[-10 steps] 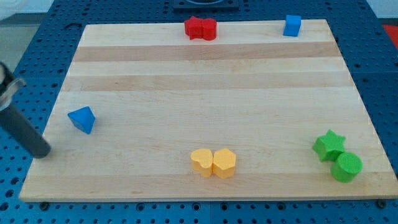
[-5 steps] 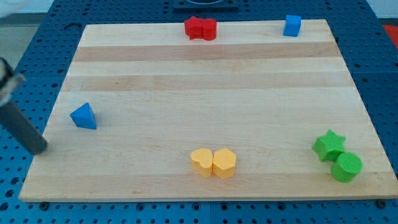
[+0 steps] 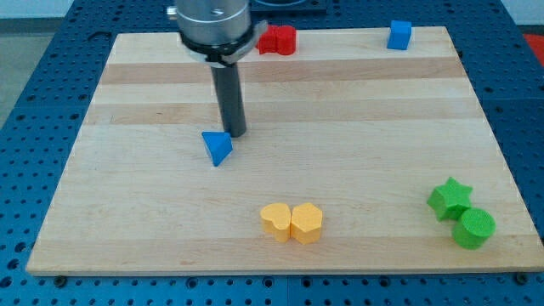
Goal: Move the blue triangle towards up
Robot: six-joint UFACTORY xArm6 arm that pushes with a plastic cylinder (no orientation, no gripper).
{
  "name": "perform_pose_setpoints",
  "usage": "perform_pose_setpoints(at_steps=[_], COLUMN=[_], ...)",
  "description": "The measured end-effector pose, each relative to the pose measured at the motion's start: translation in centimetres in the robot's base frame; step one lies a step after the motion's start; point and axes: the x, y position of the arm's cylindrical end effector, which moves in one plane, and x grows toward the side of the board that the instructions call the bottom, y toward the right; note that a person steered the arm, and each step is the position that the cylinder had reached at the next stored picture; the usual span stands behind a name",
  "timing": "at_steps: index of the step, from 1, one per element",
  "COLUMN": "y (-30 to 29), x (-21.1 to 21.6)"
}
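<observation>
The blue triangle (image 3: pixel 218 147) lies on the wooden board (image 3: pixel 357 144), left of centre. My tip (image 3: pixel 235 133) stands just up and to the right of it, touching or nearly touching its upper right corner. The rod rises from there toward the view's top, under the arm's round metal end (image 3: pixel 211 21).
Two red blocks (image 3: pixel 278 39) sit together at the top edge, partly behind the arm. A blue cube (image 3: pixel 399 35) is at the top right. Two yellow blocks (image 3: pixel 291 222) sit at the bottom centre. A green star (image 3: pixel 450 198) and a green cylinder (image 3: pixel 473 227) are at the bottom right.
The rod has jumped from the board's left edge to the middle. The blue triangle now lies far to the right of where it was, and a little higher.
</observation>
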Motion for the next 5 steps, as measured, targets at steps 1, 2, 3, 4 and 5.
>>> perform_pose_setpoints(at_steps=[1,2,3,4,5], y=[-4.6,-9.8,-9.2,-4.0,2.8], x=[0.0,1.2,4.4,4.8,1.9])
